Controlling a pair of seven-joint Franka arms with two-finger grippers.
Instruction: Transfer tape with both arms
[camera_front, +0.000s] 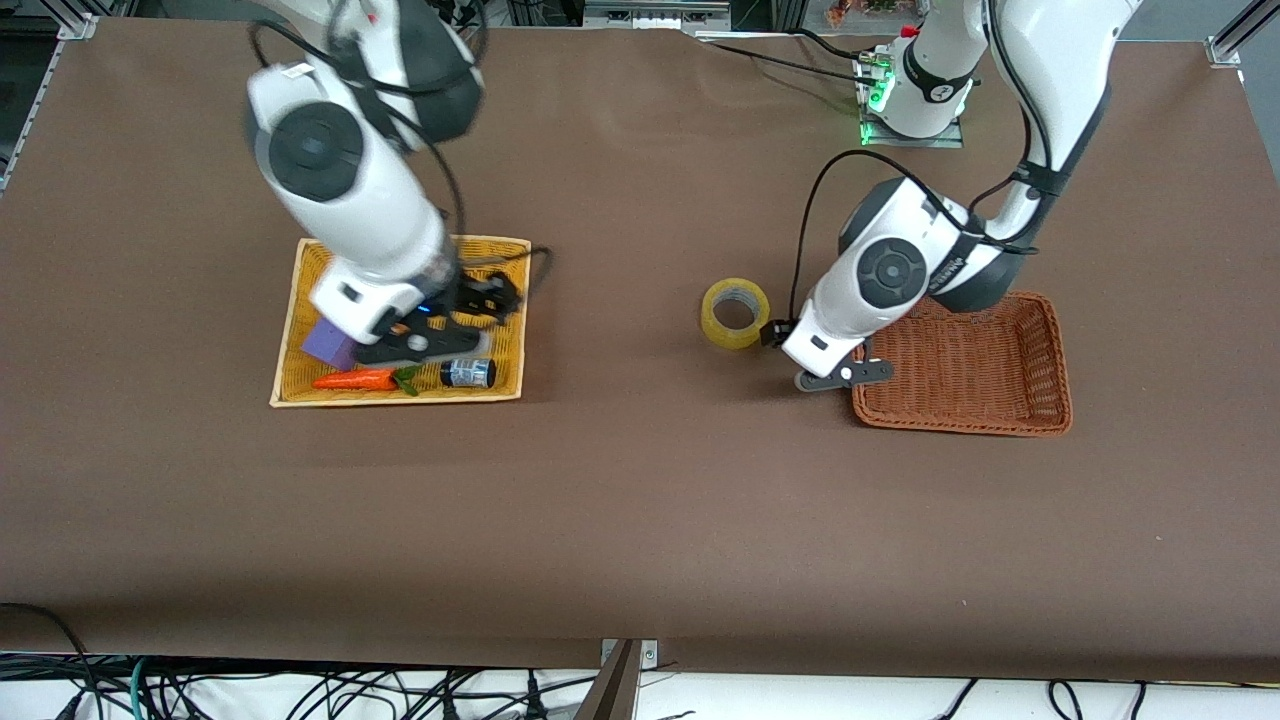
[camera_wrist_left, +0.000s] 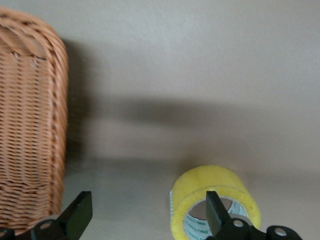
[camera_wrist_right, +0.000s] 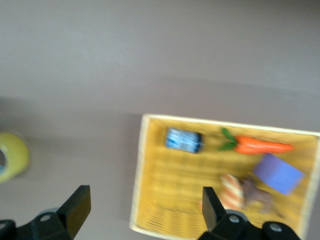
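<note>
Tape (camera_front: 735, 313) lies on table; left hand (camera_wrist_left: 145, 220) wide open, empty beside it; right hand (camera_wrist_right: 142, 212) wide open, empty.

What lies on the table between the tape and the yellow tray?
Nothing: in the front view, the stretch between the tape and the yellow tray is bare brown table.

Tape roll between two baskets

The tape (camera_front: 735, 313) lies on the brown table (camera_front: 640, 500), just beside the left gripper (camera_front: 842, 377); the right gripper (camera_front: 425, 345) hangs over the yellow basket (camera_front: 290, 330).
</note>
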